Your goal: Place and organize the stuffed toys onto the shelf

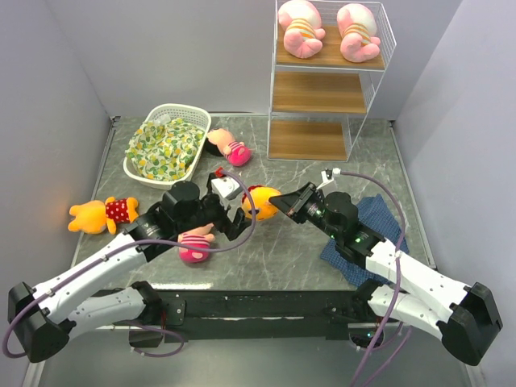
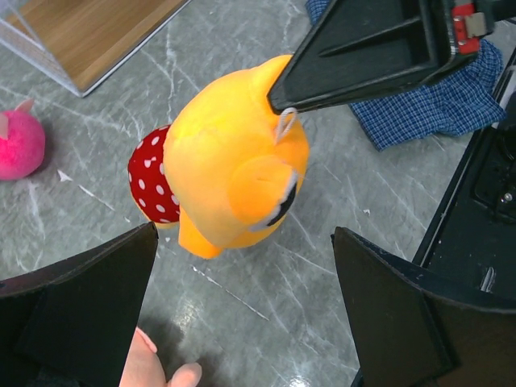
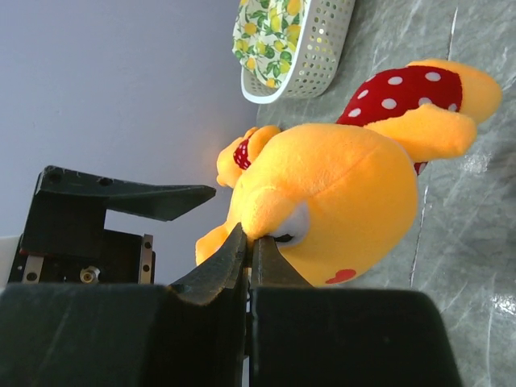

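Here, the grasp on one bear is made and the lift is already begun.
Right gripper (image 3: 248,242): jaws drawn together on the head of the bear (image 2: 234,161), nipping a little plush at their tips. It may be the ear or the small loop beside it; the close view does not settle which. A tip pinch suits a soft round head too broad to span.
Bear: at the right jaw tips, body trailing away from them, its red dotted shirt farthest off.
Left gripper (image 1: 234,222): jaws spread wide, nothing in them, and the bear just ahead of the gap. They are probably spread to steady or receive it.
Doll (image 1: 196,244): beneath the left jaws, lying on the table (image 1: 282,266), untouched.
Other doll (image 1: 230,147): beyond the left jaws, beside the basket (image 1: 179,107).
Second bear (image 1: 101,214): well off to the left jaws' outer side.
Piglets (image 1: 300,28): side by side on the top board of the shelf (image 1: 318,93), far beyond both jaws.
Shelf: lower two boards bare, ahead of the right jaws, so a likely place for the bear.
Blue cloth (image 1: 375,218): behind the right jaws, under that arm.
Risk: so thin a pinch may slip now that the bear's weight hangs on it.
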